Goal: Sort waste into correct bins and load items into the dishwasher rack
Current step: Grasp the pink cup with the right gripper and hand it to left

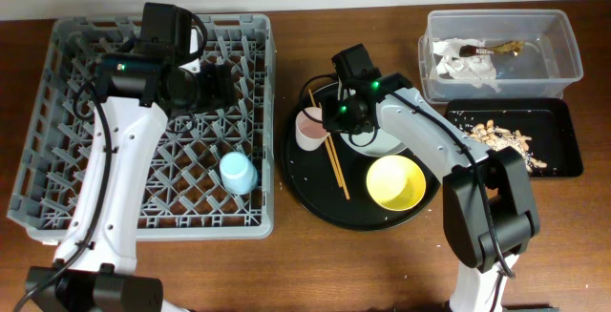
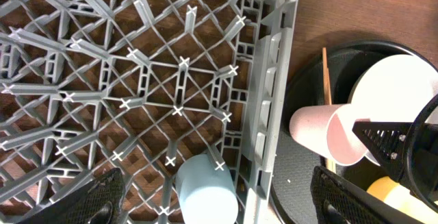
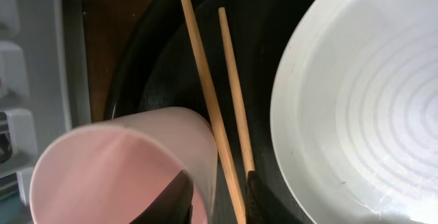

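The pale pink cup (image 1: 309,129) stands on the round black tray beside the chopsticks (image 1: 336,164), the white plate (image 1: 380,140) and the yellow bowl (image 1: 396,182). My right gripper (image 1: 325,121) is closing on the pink cup (image 3: 123,162): in the right wrist view one finger (image 3: 217,200) is inside the rim and one outside, next to the chopsticks (image 3: 205,80). My left gripper (image 1: 218,81) is open and empty above the grey dishwasher rack (image 1: 57,112). The light blue cup (image 1: 237,172) lies in the rack and shows between the left fingers (image 2: 219,207). Tissue and wrapper (image 1: 468,56) lie in the clear tub (image 1: 563,45). Food scraps (image 1: 501,135) lie in the small black tray (image 1: 563,159).
The round black tray (image 1: 305,183) sits close against the rack's right wall (image 2: 270,101). The clear tub and the small black tray stand one behind the other at the far right. Bare wooden table shows in front of the rack and trays.
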`<state>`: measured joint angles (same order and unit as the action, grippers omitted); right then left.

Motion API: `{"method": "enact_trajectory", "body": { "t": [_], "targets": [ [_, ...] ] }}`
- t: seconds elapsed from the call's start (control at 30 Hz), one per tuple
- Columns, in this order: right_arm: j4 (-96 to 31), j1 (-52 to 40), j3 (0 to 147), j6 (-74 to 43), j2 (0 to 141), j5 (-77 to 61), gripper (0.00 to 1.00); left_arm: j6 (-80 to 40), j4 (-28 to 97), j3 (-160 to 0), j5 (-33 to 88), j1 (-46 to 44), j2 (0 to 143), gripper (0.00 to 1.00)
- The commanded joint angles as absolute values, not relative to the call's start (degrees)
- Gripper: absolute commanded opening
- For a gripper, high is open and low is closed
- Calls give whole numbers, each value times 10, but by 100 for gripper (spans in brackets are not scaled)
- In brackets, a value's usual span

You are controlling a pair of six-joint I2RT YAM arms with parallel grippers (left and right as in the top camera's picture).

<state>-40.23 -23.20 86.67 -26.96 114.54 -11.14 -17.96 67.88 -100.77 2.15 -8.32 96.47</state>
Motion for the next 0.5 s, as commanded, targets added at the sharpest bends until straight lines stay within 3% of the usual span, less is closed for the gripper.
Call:
{"method": "enact_trajectory", "body": {
  "t": [0.0,0.1,0.17,0.27,0.37,0.47],
  "targets": [
    [-401,-236,867,-271,1156,-104,4,-171,677,-1010,44,-83,983,86],
    [-422,-207,881,-271,1108,-177,4,-170,667,-1010,99,-82,986,83],
    [-427,-158,882,-261,1032,-254,4,-161,648,-1010,206,-74,986,83],
    [-456,-65,882,-227,972,-373,4,-151,593,-1010,356,-70,986,87],
    [-461,-25,882,-199,972,-455,4,-151,552,-1010,431,-67,992,96],
    [-469,-6,882,-175,972,-498,4,-151,525,-1010,525,-43,1033,97]
  ]
}}
